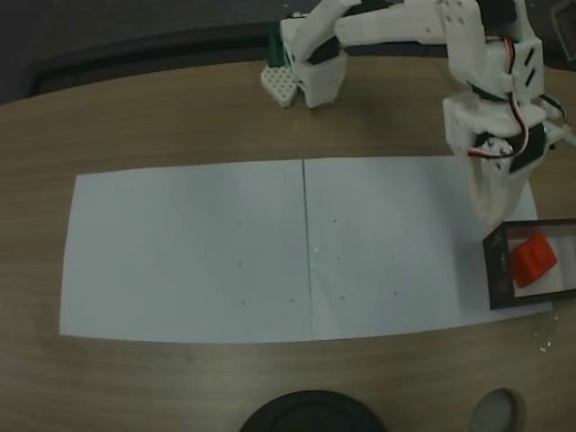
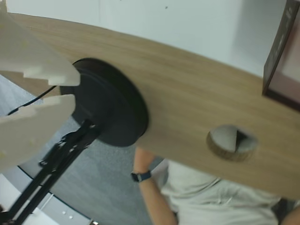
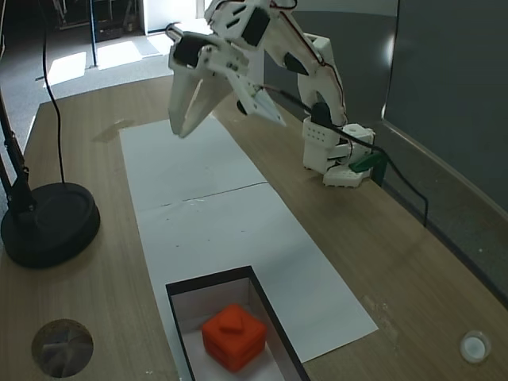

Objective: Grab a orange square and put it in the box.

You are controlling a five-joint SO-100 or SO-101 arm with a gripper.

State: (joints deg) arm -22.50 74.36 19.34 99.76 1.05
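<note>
The orange square (image 1: 534, 259) (image 3: 232, 336) lies inside the box (image 1: 497, 270) (image 3: 210, 279), on its pale floor with its nub up. The box stands at the right end of the white paper in a fixed view, and one dark corner of it (image 2: 281, 51) shows in the wrist view. My white gripper (image 1: 490, 216) (image 3: 184, 131) hangs in the air beside the box and clear of the cube. Its fingers (image 2: 42, 70) meet at the tips with only a thin gap, and nothing is held between them.
A black round lamp base (image 3: 48, 226) (image 2: 112, 108) stands near the table's edge, with a round hole in the table close by. White paper sheets (image 1: 225, 252) cover the table's middle. The arm's base (image 3: 333, 159) is at the far side. A person (image 2: 197, 192) sits at the table edge.
</note>
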